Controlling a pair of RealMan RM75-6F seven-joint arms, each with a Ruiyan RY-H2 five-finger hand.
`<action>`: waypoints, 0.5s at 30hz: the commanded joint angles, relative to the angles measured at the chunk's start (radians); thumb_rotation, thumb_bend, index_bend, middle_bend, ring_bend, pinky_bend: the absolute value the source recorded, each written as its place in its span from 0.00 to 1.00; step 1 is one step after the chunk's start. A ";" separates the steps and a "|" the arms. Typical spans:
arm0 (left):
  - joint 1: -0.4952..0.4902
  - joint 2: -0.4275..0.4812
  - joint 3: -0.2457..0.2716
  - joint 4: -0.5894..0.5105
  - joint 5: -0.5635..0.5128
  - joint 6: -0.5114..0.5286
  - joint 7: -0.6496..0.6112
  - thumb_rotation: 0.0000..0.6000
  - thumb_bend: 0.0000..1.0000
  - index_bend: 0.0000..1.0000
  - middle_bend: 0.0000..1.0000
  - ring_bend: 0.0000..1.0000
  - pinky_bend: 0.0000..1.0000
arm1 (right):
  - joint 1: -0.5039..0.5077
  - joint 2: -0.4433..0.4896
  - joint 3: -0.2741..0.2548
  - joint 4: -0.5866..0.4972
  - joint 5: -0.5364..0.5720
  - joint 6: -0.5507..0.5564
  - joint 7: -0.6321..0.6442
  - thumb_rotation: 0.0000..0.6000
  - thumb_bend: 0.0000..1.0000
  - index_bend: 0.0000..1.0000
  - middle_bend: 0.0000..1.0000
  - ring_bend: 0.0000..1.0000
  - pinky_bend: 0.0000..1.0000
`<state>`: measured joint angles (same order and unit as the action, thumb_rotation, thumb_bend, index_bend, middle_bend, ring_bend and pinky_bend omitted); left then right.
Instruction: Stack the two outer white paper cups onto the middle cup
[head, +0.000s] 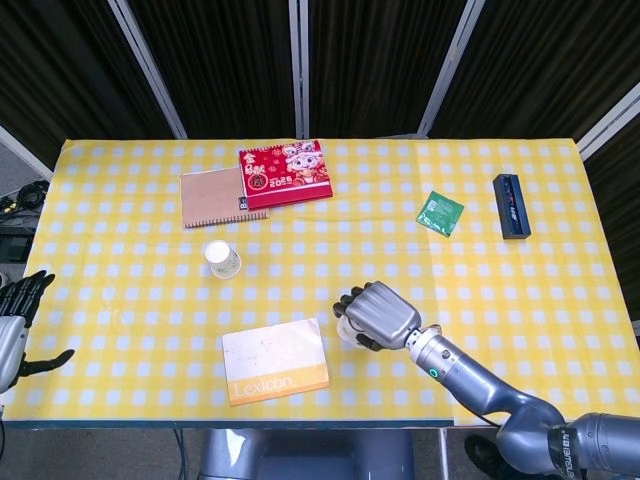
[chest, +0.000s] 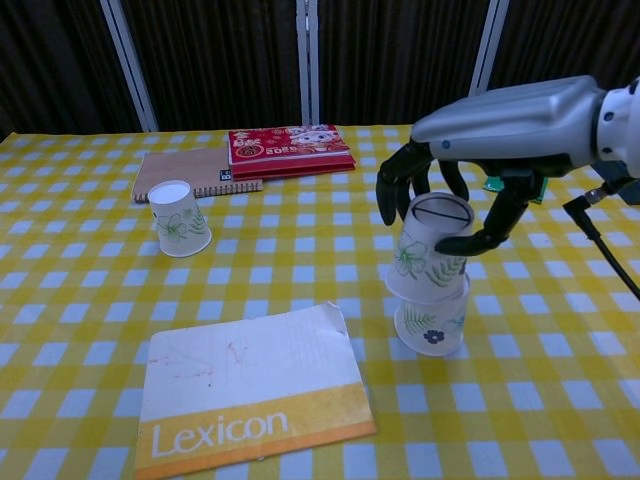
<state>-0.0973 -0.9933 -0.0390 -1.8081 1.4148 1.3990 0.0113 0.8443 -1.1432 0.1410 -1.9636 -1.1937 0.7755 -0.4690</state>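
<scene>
Right hand (chest: 450, 205) is gripping the top cup (chest: 428, 247) with fingers curled around its upper part, cup sitting tilted over the upside-down middle cup (chest: 432, 322) on the yellow checked table (chest: 300, 250). Both cups are showing leaf prints; the lower one is also showing a dark flower. Left cup (chest: 178, 218) is standing upside-down on its own, well apart, near the brown notebook (chest: 190, 170).

Readable text: "Lexicon" on the yellow band of the white booklet (chest: 250, 385). The red calendar (head: 285, 172) is reading "2026" in the head view, plus gold characters too small to read.

Head view: left hand (head: 18, 325) is hanging at the table's left edge, fingers spread, holding nothing; green packet (head: 440, 212) and dark blue box (head: 509, 206) are lying at the right. There the right hand is covering the stacked cups almost fully. The chest view alone is showing the cup prints and the grip.
</scene>
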 joint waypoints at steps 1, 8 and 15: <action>-0.001 0.000 0.000 0.001 -0.002 -0.002 0.000 1.00 0.00 0.00 0.00 0.00 0.00 | 0.004 0.011 -0.008 -0.011 0.012 0.005 -0.011 1.00 0.29 0.38 0.42 0.37 0.49; -0.003 0.000 0.000 0.000 -0.003 -0.003 0.001 1.00 0.00 0.00 0.00 0.00 0.00 | 0.007 0.023 -0.025 -0.009 0.020 0.011 -0.023 1.00 0.29 0.38 0.42 0.37 0.49; -0.003 -0.001 0.001 -0.001 -0.004 -0.004 0.005 1.00 0.00 0.00 0.00 0.00 0.00 | 0.005 0.032 -0.030 -0.014 0.006 0.027 -0.012 1.00 0.29 0.38 0.42 0.37 0.49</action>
<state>-0.1002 -0.9939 -0.0384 -1.8092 1.4109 1.3955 0.0154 0.8500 -1.1127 0.1111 -1.9758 -1.1863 0.8009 -0.4828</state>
